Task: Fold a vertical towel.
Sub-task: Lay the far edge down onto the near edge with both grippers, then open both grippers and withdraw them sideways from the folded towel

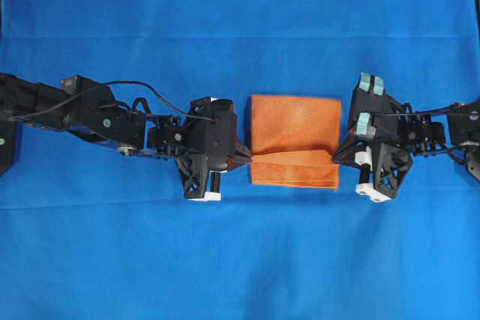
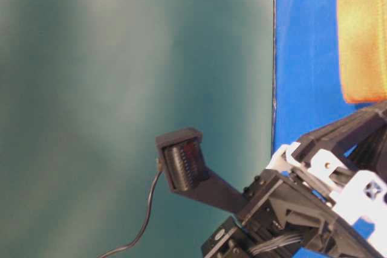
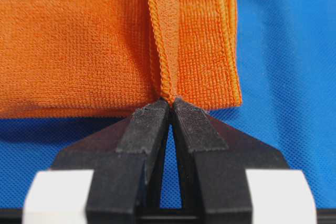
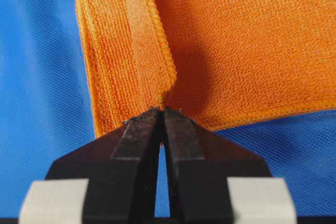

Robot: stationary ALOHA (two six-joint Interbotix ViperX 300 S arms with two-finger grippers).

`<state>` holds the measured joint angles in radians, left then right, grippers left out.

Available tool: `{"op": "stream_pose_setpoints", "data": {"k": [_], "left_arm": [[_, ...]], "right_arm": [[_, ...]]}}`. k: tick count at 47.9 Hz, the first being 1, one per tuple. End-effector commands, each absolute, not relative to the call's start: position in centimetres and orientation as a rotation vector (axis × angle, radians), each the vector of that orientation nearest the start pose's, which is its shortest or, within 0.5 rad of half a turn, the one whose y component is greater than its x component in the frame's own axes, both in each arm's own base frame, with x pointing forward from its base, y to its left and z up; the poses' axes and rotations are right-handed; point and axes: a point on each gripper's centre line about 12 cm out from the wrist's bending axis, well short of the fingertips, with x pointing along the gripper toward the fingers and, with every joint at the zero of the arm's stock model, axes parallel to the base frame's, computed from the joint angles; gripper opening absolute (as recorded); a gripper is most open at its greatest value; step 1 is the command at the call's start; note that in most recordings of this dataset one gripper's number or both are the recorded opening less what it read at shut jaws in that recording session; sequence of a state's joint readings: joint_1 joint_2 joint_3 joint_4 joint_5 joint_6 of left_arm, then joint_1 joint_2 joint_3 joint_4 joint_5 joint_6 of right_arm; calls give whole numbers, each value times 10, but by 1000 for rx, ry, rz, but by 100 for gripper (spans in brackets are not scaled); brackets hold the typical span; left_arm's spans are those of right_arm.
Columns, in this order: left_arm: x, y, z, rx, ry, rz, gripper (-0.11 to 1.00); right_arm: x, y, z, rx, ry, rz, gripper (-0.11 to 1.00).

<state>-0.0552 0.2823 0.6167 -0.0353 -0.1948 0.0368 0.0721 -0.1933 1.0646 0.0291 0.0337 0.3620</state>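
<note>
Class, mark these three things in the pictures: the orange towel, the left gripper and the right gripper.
towel (image 1: 295, 121): overhead view, flat upper panel of the cloth.
left gripper (image 3: 170, 104): left wrist view, closed tips pinching the towel's stitched edge.
right gripper (image 4: 160, 113): right wrist view, closed tips on the towel's edge.

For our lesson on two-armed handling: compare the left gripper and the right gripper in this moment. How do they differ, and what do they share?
The left gripper grips the towel at its left edge in the overhead view; the right gripper grips its right edge. Light teal blocks show above the right gripper's wrist, none by the left. Both are shut on a raised towel edge, facing each other.
</note>
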Motion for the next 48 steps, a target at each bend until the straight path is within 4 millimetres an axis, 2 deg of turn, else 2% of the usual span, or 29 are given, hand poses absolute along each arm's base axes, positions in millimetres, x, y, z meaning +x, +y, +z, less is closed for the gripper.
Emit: {"op": "stream_pose_setpoints", "data": {"k": [1,15,22,24,29,31,33,35,41,48], "left_arm": [[423,-25,98,23,662,-52,2],[423,-25,97,25,658,-53,4],[424,-26,99,24,653,-54,21],[424,-26,98,24,655,-54,27],[423,-26,99,26,653,-56,38],[423,-26,100,26,652,-56,40],[422,-26,101,26,650,-56,40],[422,-27,104,26,649,-57,39],[418,-31,116,28,642,-67,40],[409,-39,150,34,621,-91,40]], "right_arm": [[269,22,114,340,888,-103,2],[271,22,115,340,877,-101,2],[272,23,117,340,860,-95,3],[273,23,118,340,854,-94,11],[274,23,119,333,843,-88,42],[274,23,119,331,843,-87,56],[274,23,119,331,845,-87,64],[275,23,120,331,842,-85,64],[276,31,129,321,836,-58,58],[276,40,154,309,789,-13,59]]}}
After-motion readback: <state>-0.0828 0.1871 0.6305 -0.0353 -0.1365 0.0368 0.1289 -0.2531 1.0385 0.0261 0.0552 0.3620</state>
